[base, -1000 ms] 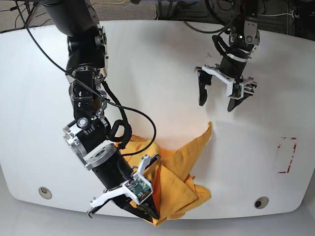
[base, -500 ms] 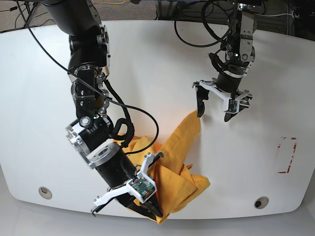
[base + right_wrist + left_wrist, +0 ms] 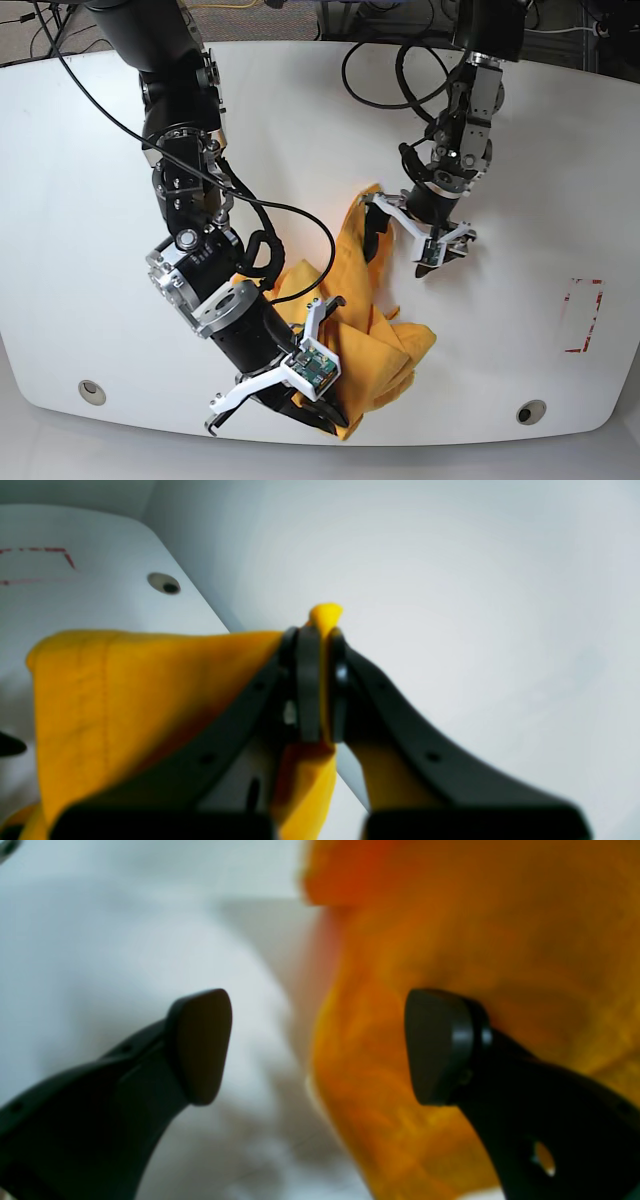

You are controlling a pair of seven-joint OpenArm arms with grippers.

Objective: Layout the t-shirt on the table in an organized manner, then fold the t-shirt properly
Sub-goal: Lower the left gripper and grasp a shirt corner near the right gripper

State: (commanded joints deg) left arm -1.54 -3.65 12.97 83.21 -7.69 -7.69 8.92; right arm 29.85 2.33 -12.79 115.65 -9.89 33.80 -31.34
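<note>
The orange-yellow t-shirt [image 3: 352, 290] lies bunched near the front middle of the white table [image 3: 80, 200], with one corner stretched up toward the back. My right gripper [image 3: 325, 415] is at the front edge, shut on a fold of the shirt. The right wrist view shows the cloth [image 3: 100, 680] pinched between its fingertips [image 3: 309, 690]. My left gripper [image 3: 398, 248] is open at the raised corner. In the left wrist view the t-shirt's edge [image 3: 450, 940] runs between the spread fingers [image 3: 200, 1045], nearer the right-hand one. No lettering shows.
Two round grommets [image 3: 92, 391] [image 3: 531, 411] sit near the table's front edge. A red-white tape rectangle [image 3: 583, 315] is at the right. Black cables [image 3: 270, 225] loop off the arm that holds the shirt. The floor lies beyond the table's front edge [image 3: 450, 605].
My left gripper has come down and leftward onto the shirt's raised corner. That corner has swung left. My right gripper has shifted slightly right, still holding the cloth.
</note>
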